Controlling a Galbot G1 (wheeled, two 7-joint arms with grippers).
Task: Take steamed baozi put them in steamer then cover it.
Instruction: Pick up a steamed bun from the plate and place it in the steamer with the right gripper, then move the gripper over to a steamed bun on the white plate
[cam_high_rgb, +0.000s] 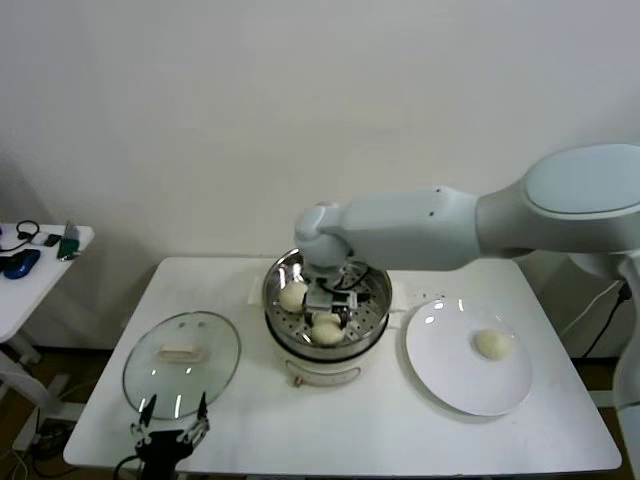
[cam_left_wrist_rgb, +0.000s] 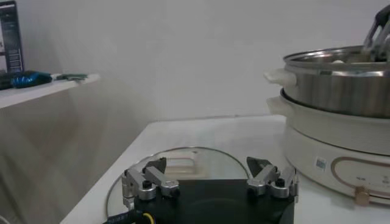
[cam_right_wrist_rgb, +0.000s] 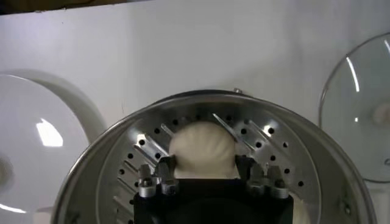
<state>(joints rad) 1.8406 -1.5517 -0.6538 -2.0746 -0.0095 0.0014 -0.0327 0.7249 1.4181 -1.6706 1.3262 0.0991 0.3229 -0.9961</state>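
My right claw (cam_right_wrist_rgb: 206, 173) down inside the steamer (cam_high_rgb: 327, 322) at frame centre, fingers parted either side of a baozi (cam_right_wrist_rgb: 202, 149) on the tray, grip unclear, another baozi (cam_high_rgb: 293, 296) beside it, one baozi (cam_high_rgb: 493, 344) on the plate (cam_high_rgb: 452, 375) at right, cover (cam_high_rgb: 181, 362) lower left on my worktop (cam_high_rgb: 360, 430), left claw (cam_high_rgb: 171, 432) wide open, empty, at the bottom edge.

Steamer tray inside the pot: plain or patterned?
Shiny metal steamer tray, patterned with round holes and slanted slots; clearest in the right wrist view.
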